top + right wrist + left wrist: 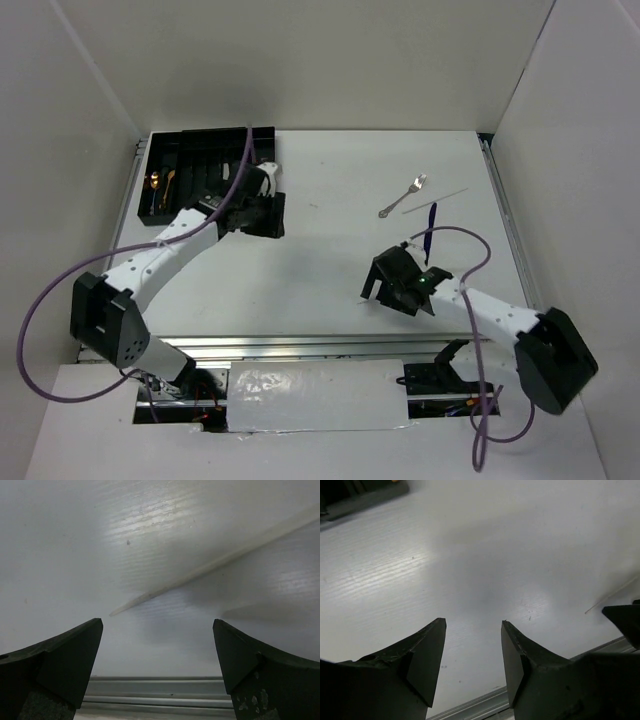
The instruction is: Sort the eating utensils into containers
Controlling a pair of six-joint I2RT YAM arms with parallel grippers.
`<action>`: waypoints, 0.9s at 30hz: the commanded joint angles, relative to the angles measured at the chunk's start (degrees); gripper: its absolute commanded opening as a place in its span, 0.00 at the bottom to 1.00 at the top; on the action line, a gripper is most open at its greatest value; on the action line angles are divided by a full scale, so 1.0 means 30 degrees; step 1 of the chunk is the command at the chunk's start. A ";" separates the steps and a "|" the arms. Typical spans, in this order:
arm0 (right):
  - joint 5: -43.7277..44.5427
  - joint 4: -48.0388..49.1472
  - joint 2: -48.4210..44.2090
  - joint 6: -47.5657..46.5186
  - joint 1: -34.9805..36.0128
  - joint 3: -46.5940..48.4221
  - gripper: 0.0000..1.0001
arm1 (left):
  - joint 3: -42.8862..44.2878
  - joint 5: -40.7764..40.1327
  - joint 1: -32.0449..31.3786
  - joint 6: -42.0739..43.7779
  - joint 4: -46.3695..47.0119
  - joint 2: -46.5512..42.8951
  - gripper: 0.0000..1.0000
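Observation:
The black cutlery tray (205,135) lies at the far left, and copper-gold utensils (157,185) rest in its leftmost slots. On the table at the far right lie a silver fork (404,195) and, nearer, a dark slim utensil (432,226). My left gripper (262,208) hovers at the tray's right edge. In the left wrist view it (472,622) is open over bare table with nothing between its fingers. My right gripper (386,286) sits low at centre right. It (157,622) stands wide open and empty, with a thin pale stick (210,567) lying just beyond its fingertips.
Another thin pale stick (436,200) lies between the fork and the dark utensil. An aluminium rail (160,695) runs along the table's near edge. White walls close in the table on three sides. The tray's corner (362,497) shows at the top left of the left wrist view.

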 commanded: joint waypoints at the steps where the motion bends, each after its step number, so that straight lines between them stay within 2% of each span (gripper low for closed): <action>1: -0.1005 0.3261 0.3361 -0.2453 -0.0611 0.0823 1.00 | 0.0324 -0.0485 0.0881 0.0104 -0.0169 -0.1592 0.61; 3: -0.1882 0.3642 0.5183 -0.2660 -0.0583 0.1615 1.00 | 0.0850 -0.1039 0.1875 0.0631 -0.1107 -0.2000 0.61; 6: -0.2324 0.4459 0.5925 -0.2631 -0.0553 0.1851 1.00 | 0.1028 -0.1306 0.2697 0.0838 -0.1435 -0.2877 0.61; 10: -0.1535 0.4932 0.7883 -0.3887 -0.1427 0.3662 1.00 | 0.0970 -0.0868 0.3694 0.0751 -0.1465 -0.3818 0.60; 14: -0.1943 0.5137 1.1744 -0.6344 -0.3040 0.7966 1.00 | 0.0999 -0.0428 0.4457 0.0721 -0.1580 -0.4112 0.60; 17: -0.3027 0.3880 1.2897 -0.7634 -0.3657 1.0781 1.00 | 0.0999 -0.0340 0.4750 0.0692 -0.1903 -0.4112 0.61; 20: -0.3467 0.3612 1.1178 -0.8633 -0.3542 1.0527 1.00 | 0.0853 0.0009 0.4955 0.0663 -0.1846 -0.4345 0.61; 21: -0.3526 0.3700 0.9576 -0.8811 -0.3599 1.0088 1.00 | 0.0649 0.0099 0.4985 0.0604 -0.1671 -0.4376 0.61; 24: -0.1487 0.3003 0.7342 -0.9047 -0.3921 0.8012 1.00 | 0.0326 0.0772 0.5044 0.0341 -0.1173 -0.4348 0.60; 27: -0.1764 0.2589 0.7039 -0.9252 -0.5529 0.6516 1.00 | 0.0179 0.1563 0.4927 0.0252 -0.0851 -0.4201 0.60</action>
